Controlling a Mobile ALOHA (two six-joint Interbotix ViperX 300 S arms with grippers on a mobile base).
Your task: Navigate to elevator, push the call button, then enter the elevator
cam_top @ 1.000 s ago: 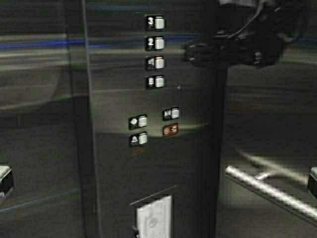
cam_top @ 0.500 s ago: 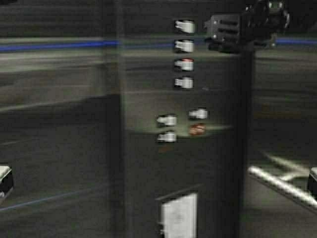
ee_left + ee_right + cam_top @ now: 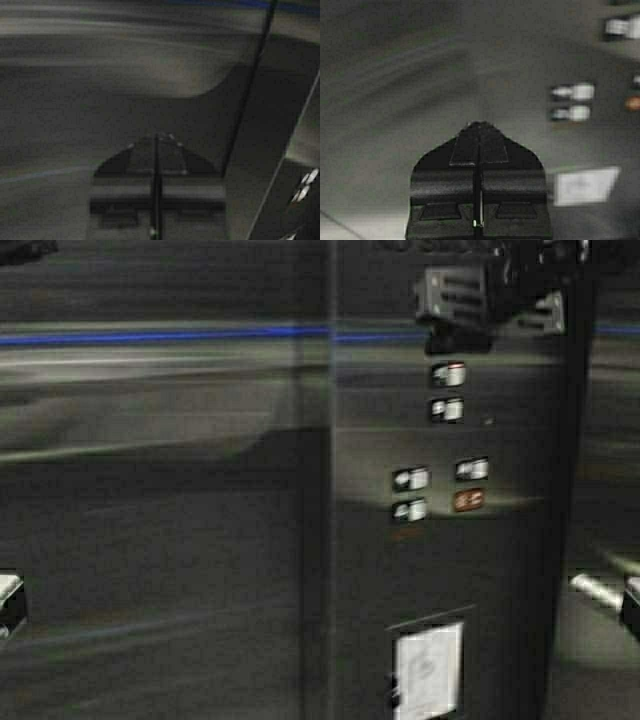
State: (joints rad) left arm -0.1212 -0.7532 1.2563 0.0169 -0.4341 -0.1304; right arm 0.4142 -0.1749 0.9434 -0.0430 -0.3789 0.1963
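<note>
Now you face the elevator (image 3: pixel 180 540) from inside: brushed steel panels all around you, dim and streaked. Your left pincer (image 3: pixel 156 137) is pressed together, empty, pointed at a bare steel wall. Your right pincer (image 3: pixel 480 125) is likewise together and empty, raised high at the right before the button panel (image 3: pixel 440 540). A white notice (image 3: pixel 428 670) sits low on that panel, and a handrail (image 3: pixel 597 592) shows at far right.

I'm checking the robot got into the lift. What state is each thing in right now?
elevator: robot inside, facing its steel wall
button panel: one button glowing orange-red, the rest unlit
left hand: shut, empty
right hand: shut, empty, raised before the panel
</note>
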